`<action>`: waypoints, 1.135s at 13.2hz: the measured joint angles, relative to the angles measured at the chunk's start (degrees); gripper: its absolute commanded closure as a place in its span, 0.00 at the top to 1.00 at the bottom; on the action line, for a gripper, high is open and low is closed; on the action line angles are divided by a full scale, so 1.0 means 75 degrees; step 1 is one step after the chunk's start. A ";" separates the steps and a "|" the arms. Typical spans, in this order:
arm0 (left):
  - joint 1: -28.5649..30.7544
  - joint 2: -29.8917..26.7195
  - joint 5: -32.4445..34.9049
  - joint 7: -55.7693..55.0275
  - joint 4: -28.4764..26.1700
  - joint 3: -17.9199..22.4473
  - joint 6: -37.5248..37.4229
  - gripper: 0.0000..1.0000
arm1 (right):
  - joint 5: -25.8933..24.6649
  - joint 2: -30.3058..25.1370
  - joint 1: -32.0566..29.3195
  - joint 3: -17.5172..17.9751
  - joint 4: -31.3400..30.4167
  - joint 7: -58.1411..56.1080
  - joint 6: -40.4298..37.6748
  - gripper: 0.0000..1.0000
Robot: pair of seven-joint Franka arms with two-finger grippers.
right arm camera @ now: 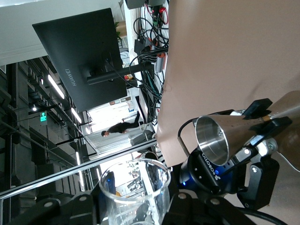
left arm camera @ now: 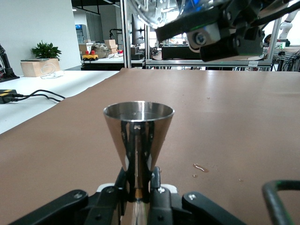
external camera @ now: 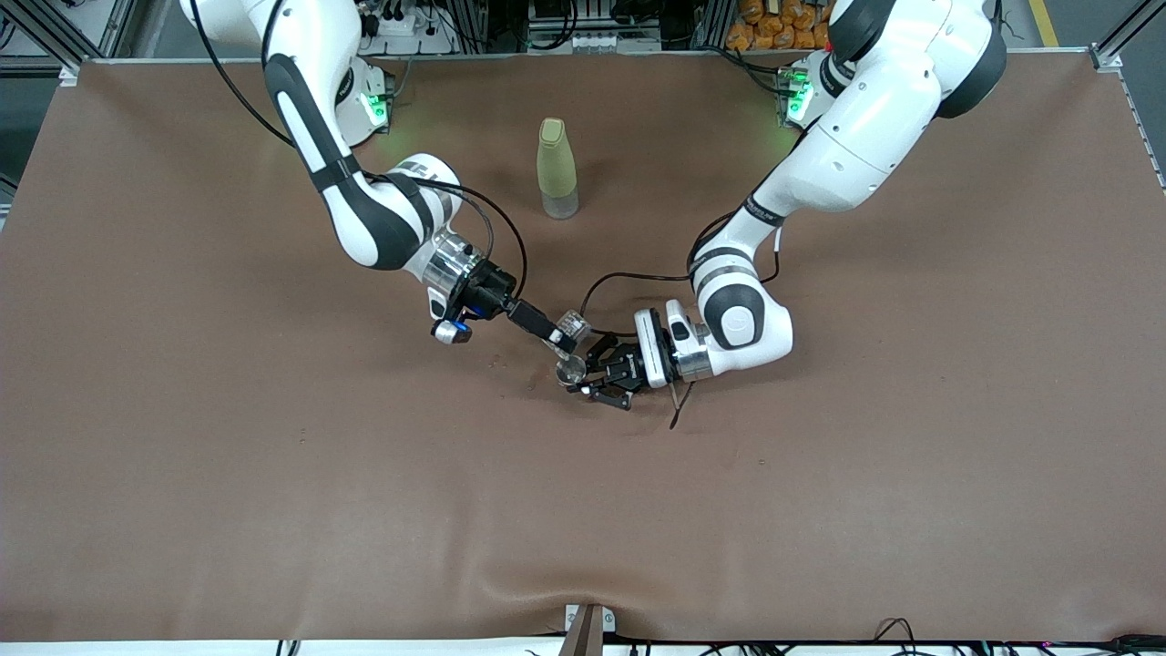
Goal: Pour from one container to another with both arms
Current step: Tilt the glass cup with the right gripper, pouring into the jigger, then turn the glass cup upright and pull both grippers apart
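Glass cup, tipped in the right tool, hangs just above the steel jigger. Jigger stands upright, clamped at its waist by the left tool, low over the tabletop. Yellow-green bottle stands well apart from the jigger, toward the arms' bases.

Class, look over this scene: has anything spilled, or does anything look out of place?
Yes: small droplets lie on the brown table cover beside the steel jigger, which suggests that some liquid missed it.
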 measured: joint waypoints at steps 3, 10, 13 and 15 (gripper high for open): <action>0.0142 -0.0008 0.0000 0.0000 -0.0001 0.0004 0.0000 0.00 | 0.0000 0.0007 0.0000 0.0000 0.0014 0.0000 -0.0008 0.18; 0.1374 -0.0556 0.0681 0.0031 -0.0372 -0.0021 -0.0045 0.00 | -0.1541 0.0014 -0.0347 -0.0048 0.0026 -0.1183 -0.0115 0.19; 0.2070 -0.1002 0.1144 0.0030 -0.0794 -0.0023 -0.0300 0.00 | -0.3017 0.0024 -0.1128 -0.0086 0.0028 -0.2000 -0.0580 0.18; 0.2718 -0.1219 0.1557 0.0030 -0.1169 -0.0016 -0.0767 0.00 | -0.4316 0.0038 -0.1959 -0.0114 0.0031 -0.2264 -0.1572 0.18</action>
